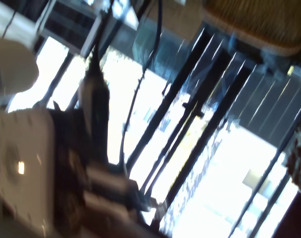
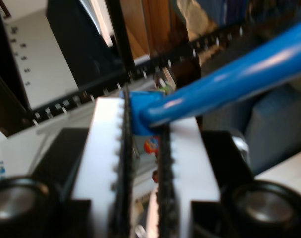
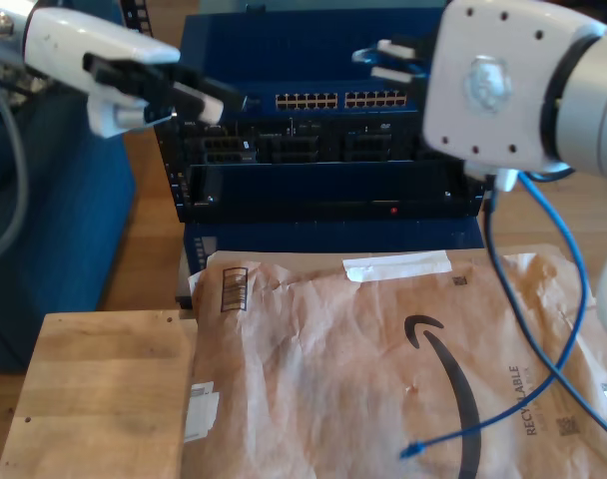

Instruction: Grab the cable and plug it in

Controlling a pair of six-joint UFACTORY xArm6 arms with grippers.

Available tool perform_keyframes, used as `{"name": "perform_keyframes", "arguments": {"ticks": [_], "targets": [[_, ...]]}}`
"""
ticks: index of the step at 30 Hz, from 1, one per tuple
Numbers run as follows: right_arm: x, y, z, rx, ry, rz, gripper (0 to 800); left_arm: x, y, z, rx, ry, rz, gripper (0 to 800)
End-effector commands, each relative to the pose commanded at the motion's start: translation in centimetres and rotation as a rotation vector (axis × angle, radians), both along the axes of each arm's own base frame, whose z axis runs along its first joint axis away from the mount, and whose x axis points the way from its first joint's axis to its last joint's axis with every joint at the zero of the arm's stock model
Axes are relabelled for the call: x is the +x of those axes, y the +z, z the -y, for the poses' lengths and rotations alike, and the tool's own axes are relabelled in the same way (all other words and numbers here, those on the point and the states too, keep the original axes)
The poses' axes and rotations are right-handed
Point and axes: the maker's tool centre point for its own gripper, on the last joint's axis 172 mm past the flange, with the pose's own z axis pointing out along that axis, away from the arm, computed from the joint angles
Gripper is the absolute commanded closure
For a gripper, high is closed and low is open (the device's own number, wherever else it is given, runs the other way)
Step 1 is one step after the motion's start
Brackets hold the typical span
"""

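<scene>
With cable [image 2: 229, 79] clamped, second tool [image 2: 145, 148].

A paper mailer [image 3: 363, 369] is lying near in the exterior view, with a wooden board [image 3: 94, 389] to its left. Behind them the equipment rack [image 3: 313, 150] is standing. The cable [image 3: 543, 329] is trailing over the mailer's right part.

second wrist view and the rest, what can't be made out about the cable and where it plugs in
- Cable plug end: pinched between my second gripper pads, blurred in the second wrist view.
- Switch ports: too small to tell which are free.
- First wrist view: motion-blurred.
</scene>
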Motion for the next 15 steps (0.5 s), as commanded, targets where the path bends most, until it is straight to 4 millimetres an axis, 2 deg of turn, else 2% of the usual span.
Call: {"name": "perform_keyframes", "arguments": {"ticks": [3, 6, 7, 9, 12, 15], "targets": [[0.5, -2.3, 1.7, -0.041, -0.049, 0.027, 798, -1.5, -2.2, -3.2, 0.173, -0.008, 0.017, 1], [0.8, -4.8, 3.6, -0.087, -0.106, 0.071, 798, -2.8, -4.5, -8.6, 0.247, 0.037, -0.012, 1], [0.8, -5.6, 4.5, -0.094, -0.131, 0.085, 798, -3.6, -5.1, -9.8, 0.248, 0.035, 0.002, 1], [0.8, -6.5, 5.9, -0.097, -0.176, 0.121, 798, -5.4, -6.6, -12.0, 0.246, 0.031, 0.014, 1], [0.6, -7.8, 7.2, -0.11, -0.214, 0.147, 798, -8.5, -9.7, -16.3, 0.274, 0.042, -0.036, 0], [1.3, -9.4, 8.5, -0.136, -0.245, 0.125, 798, -12.1, -12.1, -18.5, 0.278, 0.025, -0.074, 1]]}}
